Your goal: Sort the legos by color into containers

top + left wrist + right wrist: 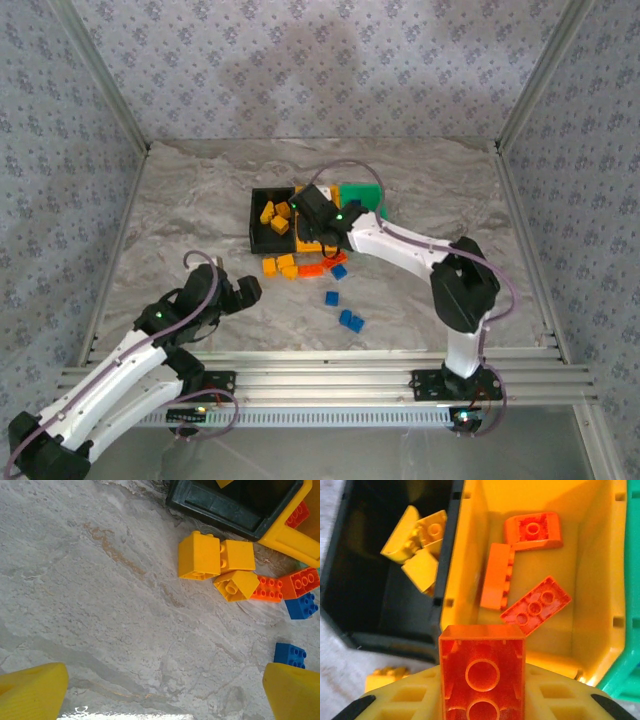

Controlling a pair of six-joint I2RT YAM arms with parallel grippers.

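Covering the table [190,210] is a grey-beige marbled sheet. Patterned blue-grey walls [300,60] close it in on three sides, with pale metal posts [110,100] at the corners and a rail [330,365] across the lower edge.

From the top view, the containers sit together at centre frame: the black bin [258,222] on the left and the green bin [365,195] on the right. The right gripper [322,218] and its arm cover most of what lies between them. Loose legos lie just below the bins: yellow-orange bricks [278,265], red-orange ones [312,268], and blue ones [350,320] lower and further right. The left gripper [245,292] hangs over bare table at lower left, well apart from the bins.

The right wrist view looks inside the bins. It shows three yellow-orange pieces [420,545] in the black bin and three red-orange pieces [520,570] in the orange-yellow bin [600,580]. At the bottom centre of that view, the right gripper's fingers are clamped on a red-orange brick [482,670], its hollow underside facing the camera, over the near wall of the orange-yellow bin.

In the left wrist view, the left gripper's yellow fingers [30,690] stand in the two bottom corners, spread wide with nothing between them. A cluster of three yellow-orange bricks touching one another shows at upper right.

The green bin's inside cannot be made out. Whether the held brick touches the bin wall cannot be told.
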